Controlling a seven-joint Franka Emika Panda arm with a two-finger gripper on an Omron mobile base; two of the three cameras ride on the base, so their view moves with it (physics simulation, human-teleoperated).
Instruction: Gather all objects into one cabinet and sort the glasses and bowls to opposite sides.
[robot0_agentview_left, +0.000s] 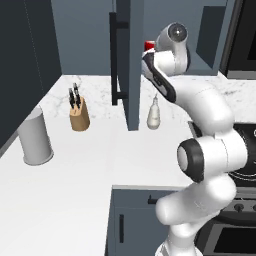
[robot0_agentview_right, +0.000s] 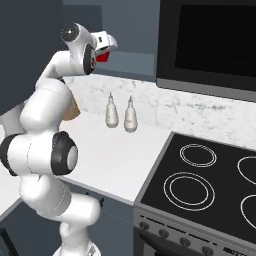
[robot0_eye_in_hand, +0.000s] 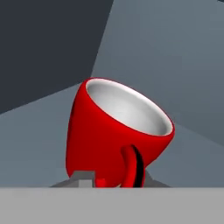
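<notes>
Hand view: hand (robot0_eye_in_hand: 116, 181) nrly closed, gripping red mug (robot0_eye_in_hand: 116, 131) by handle, inside cabinet (robot0_eye_in_hand: 175, 52).

Arm (robot0_agentview_left: 200, 145) reaches up from lower right to the open slate cabinet door (robot0_agentview_left: 131, 60), black bar handle (robot0_agentview_left: 114, 60) facing the camera. A sliver of red mug (robot0_agentview_left: 148, 46) shows at the wrist, right at the door edge. On the white surface (robot0_agentview_left: 75, 190): knife block (robot0_agentview_left: 79, 115), grey canister (robot0_agentview_left: 35, 137), white soap bottle (robot0_agentview_left: 154, 114). Stove (robot0_agentview_left: 247, 150) far right.
</notes>
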